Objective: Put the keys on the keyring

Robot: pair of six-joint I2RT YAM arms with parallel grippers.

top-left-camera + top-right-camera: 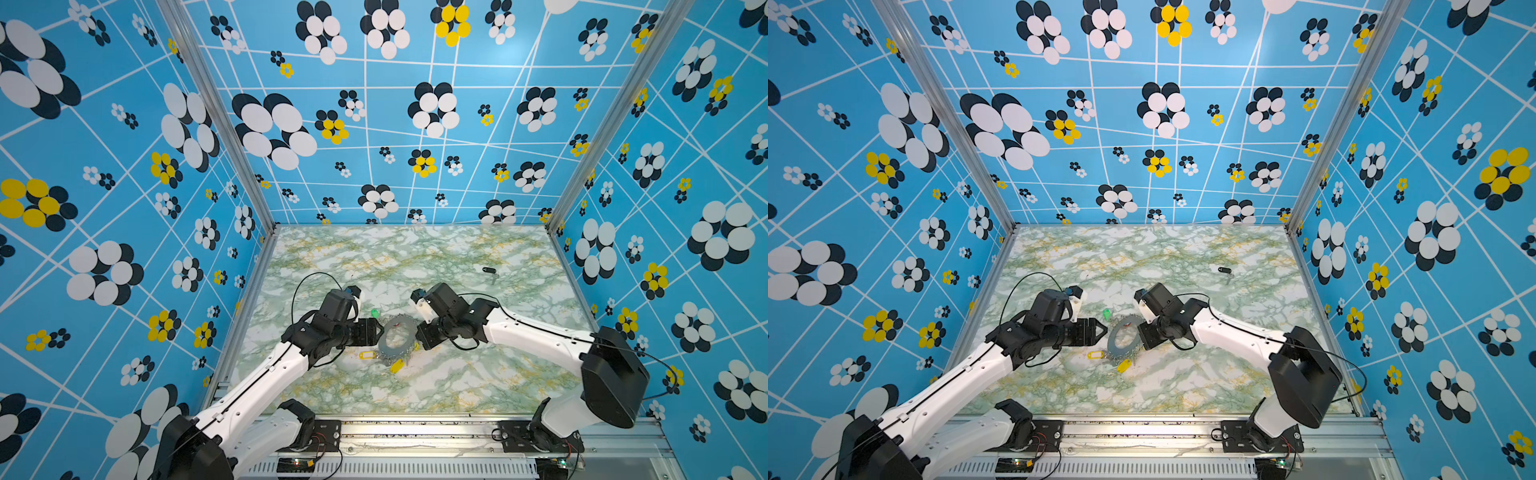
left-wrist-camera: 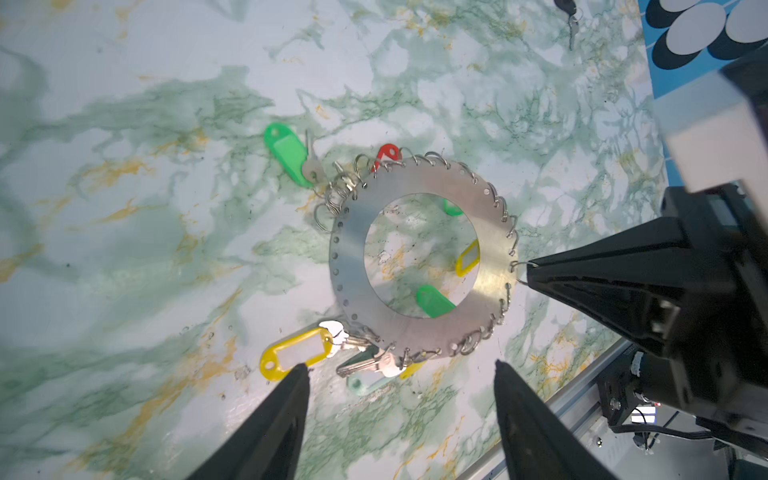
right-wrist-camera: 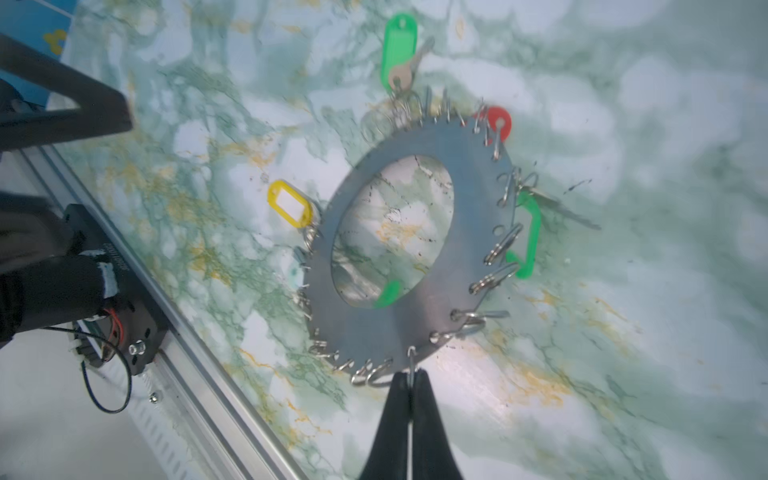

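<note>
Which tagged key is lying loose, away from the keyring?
The black-tagged key, lying alone, far from the keyring. Keys with a yellow tag, green tag or red tag cluster at its rim.

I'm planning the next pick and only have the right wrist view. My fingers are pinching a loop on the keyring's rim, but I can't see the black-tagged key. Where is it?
Observer: In both top views the black-tagged key lies alone on the table, toward the far right corner, well apart from the keyring.
Operator: Is the left gripper carrying anything?
Observer: No. The left wrist view shows the left gripper with its fingers spread and gripping nothing.
Operator: Is anything under the ring that I can't see?
Observer: Yes. Through its hole, the left wrist view shows a yellow tag tucked under the inner edge.
</note>
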